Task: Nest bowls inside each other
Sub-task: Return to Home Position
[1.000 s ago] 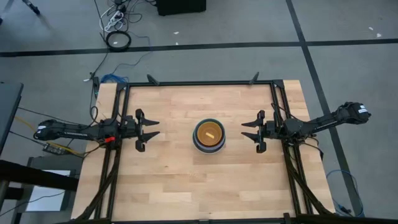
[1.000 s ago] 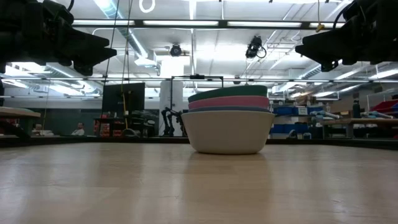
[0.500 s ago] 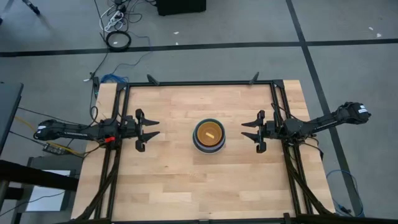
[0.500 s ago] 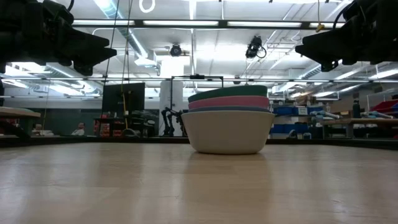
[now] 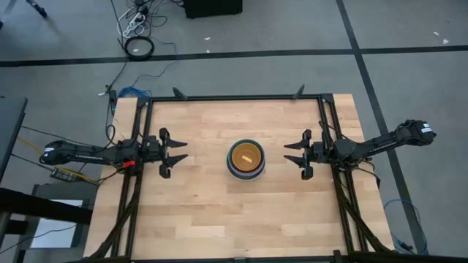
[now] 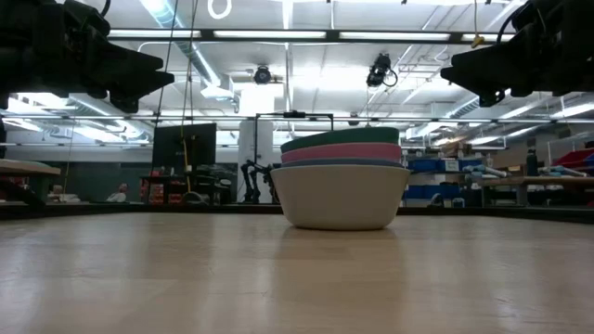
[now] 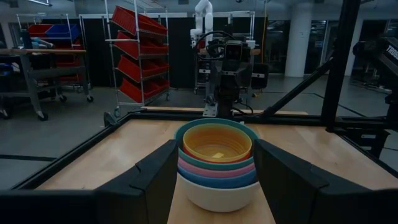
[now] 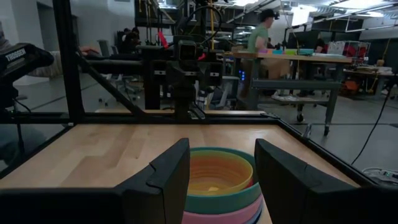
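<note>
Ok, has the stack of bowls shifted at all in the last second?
No. The stack of bowls sits at the same spot on the table, midway between the left gripper and right gripper.

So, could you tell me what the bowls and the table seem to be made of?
Bowls: probably plastic with a matte finish, going by the thin even rims and flat solid colours. Table: wood, seemingly joined pale strips with visible grain and a smooth finish.
</note>
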Available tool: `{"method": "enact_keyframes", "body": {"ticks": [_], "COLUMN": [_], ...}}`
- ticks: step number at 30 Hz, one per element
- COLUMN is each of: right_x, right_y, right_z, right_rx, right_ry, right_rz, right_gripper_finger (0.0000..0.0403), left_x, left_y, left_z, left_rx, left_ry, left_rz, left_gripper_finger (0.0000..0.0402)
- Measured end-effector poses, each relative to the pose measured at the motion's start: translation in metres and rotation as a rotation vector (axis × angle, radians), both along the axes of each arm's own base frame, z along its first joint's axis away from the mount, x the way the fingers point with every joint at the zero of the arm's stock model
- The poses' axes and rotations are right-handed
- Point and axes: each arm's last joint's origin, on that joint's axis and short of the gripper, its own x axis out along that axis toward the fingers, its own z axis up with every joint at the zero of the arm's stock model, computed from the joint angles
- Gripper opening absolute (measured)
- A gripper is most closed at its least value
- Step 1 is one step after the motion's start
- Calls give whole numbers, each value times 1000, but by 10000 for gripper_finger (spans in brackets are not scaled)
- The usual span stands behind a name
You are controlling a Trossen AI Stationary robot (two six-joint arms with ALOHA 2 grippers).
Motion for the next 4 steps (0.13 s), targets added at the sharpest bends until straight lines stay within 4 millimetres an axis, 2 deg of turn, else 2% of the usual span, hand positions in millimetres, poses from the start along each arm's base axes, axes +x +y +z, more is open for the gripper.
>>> {"method": "enact_keyframes", "body": {"ticks": [4], "right_x": [0], "right_y": [0], "right_z": [0], "right_rx": [0], "right_ry": [0], "right_rz": [0], "right_gripper_finger": [169], "left_x": [0], "left_y": [0], "left_z": [0], "left_rx": [0], "left_ry": [0], "left_rz": [-1], "left_gripper_finger": [218]}}
